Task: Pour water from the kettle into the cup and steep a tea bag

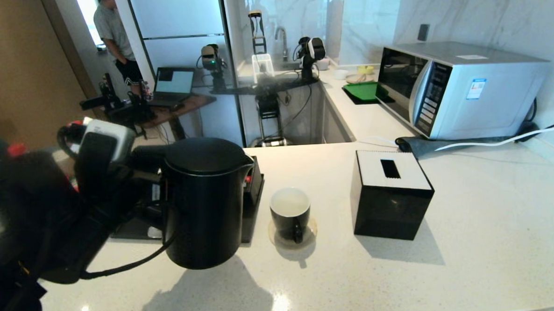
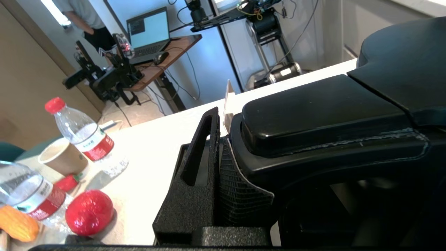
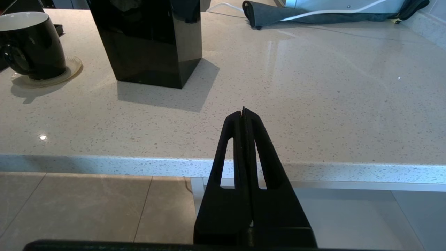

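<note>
Here, in the head view, the kettle [image 1: 204, 200] hangs above the desk [image 1: 472, 240] near its left part, lifted clear of the surface with its shadow below it, and upright or nearly so. The left gripper [image 1: 159, 193] reaches in from the left to the kettle's handle side; its fingers are on the handle, just left of the kettle body. Just right of the kettle stands the cup [image 1: 290, 214] on a small round coaster [image 1: 276, 237], its white inside showing and its handle toward the near edge. Whether water is in the cup cannot be told. Further right sits a black tissue box [image 1: 390, 195] with a white top, and a microwave [image 1: 456, 89] stands by the back wall at the right. A black tray [image 1: 247, 224] lies behind the kettle.

In the left wrist view, the fingers [image 2: 195, 174] are partly closed around the kettle's handle [image 2: 320, 118], one ribbed pad pressed against it. Beyond, toward the desk's left end, stand two clear bottles [image 2: 87, 137] with red caps, a paper cup [image 2: 62, 158] and a red fruit [image 2: 90, 212].

In the right wrist view, the right gripper [image 3: 244, 113] hangs off the near edge of the desk, its fingers pressed together with nothing between them. The cup sits well apart from it, beside the tissue box.
</note>
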### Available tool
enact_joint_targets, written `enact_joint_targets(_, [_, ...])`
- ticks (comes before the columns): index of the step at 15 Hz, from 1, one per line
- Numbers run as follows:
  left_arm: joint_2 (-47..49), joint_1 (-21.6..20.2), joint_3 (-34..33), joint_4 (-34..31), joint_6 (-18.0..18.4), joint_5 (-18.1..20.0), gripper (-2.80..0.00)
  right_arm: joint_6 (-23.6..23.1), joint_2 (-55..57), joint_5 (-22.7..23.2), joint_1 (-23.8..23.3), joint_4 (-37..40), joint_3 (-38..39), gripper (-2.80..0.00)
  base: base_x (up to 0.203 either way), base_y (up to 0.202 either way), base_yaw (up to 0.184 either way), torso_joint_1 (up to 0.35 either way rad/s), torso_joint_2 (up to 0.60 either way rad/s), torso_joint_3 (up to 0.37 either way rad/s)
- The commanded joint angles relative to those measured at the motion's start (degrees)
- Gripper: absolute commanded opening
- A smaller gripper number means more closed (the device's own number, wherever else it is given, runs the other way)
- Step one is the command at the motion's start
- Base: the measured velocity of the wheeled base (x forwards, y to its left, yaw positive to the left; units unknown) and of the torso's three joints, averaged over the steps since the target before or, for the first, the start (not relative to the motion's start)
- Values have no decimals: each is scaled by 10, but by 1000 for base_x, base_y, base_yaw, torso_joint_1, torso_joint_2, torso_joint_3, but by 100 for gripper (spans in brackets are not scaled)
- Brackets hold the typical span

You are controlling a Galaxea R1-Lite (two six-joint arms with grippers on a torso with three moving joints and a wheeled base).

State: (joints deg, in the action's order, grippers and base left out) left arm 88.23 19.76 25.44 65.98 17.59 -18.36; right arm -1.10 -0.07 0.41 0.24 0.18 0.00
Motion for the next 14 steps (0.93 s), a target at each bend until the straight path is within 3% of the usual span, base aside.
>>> enact_joint_targets(1, [23,2,14,4,10,-1,-280,0,1,0,0,0,0,-280,0,0,0,0,0,0])
enact_joint_targets(5, [39,9,21,2,20,-1,-280,0,1,0,0,0,0,-280,0,0,0,0,0,0])
enact_joint_targets(14, [61,10,83,-69,22,-1,-280,0,1,0,0,0,0,-280,0,0,0,0,0,0])
